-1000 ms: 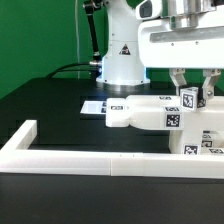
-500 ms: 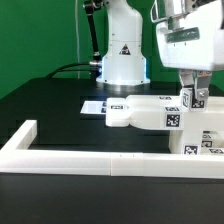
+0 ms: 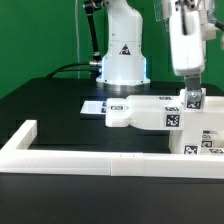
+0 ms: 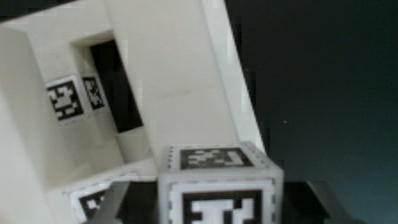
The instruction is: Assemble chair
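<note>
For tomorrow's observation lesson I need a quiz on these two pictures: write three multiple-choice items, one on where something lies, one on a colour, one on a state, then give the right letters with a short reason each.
1. Where does the thin flat white marker board lie, seen from the exterior view?
A. On the black table, on the exterior view's left of the matte-white blocky chair slab
B. On top of the slab
C. Outside the long low white border wall

2. What colour is the backdrop behind the arm?
A. Red
B. Green
C. Yellow

3. How does the gripper stand?
A. Wide open above the table
B. Out of view
C. Shut on a small white tagged chair post

Answers: 1 A, the board lies flat beside the slab's end. 2 B, green fills the background. 3 C, the fingers flank the tagged post.
</note>
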Controlling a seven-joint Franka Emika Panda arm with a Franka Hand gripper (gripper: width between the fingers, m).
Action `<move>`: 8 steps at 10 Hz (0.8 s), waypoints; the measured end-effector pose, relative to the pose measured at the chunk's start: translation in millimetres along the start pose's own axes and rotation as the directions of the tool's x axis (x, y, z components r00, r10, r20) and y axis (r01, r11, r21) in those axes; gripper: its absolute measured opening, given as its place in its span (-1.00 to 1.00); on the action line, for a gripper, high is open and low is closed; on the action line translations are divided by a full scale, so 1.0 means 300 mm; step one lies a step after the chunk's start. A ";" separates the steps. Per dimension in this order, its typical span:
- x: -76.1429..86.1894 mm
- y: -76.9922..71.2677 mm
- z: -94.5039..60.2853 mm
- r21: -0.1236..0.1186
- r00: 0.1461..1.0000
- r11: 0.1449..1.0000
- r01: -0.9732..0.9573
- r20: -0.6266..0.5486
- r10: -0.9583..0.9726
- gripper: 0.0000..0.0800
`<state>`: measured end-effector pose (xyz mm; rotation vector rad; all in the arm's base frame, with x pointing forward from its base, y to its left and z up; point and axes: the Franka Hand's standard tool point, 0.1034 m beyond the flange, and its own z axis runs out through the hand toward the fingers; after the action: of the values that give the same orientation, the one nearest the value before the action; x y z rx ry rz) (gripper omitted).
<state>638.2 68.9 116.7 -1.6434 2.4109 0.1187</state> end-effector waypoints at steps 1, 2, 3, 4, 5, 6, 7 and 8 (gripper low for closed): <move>-0.001 -0.003 0.000 0.003 1.000 1.000 -0.030 0.010 0.030 -0.28; -0.002 -0.003 0.000 0.002 0.999 0.999 -0.041 0.015 0.041 -0.28; -0.003 -0.002 0.001 0.002 0.999 1.000 -0.028 0.016 0.028 -0.28; -0.004 -0.001 0.002 0.002 1.000 1.000 0.004 0.016 -0.004 -0.05; -0.004 -0.001 0.002 0.001 1.000 1.000 0.009 0.016 -0.009 0.29; -0.002 -0.002 0.001 0.000 0.992 0.992 0.128 0.015 -0.128 0.54; -0.002 -0.003 0.000 0.002 0.966 0.966 0.257 0.016 -0.257 0.54; -0.003 -0.002 0.001 0.004 0.944 0.944 0.329 0.016 -0.329 0.61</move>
<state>639.2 69.5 116.8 -2.0081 2.0854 0.0742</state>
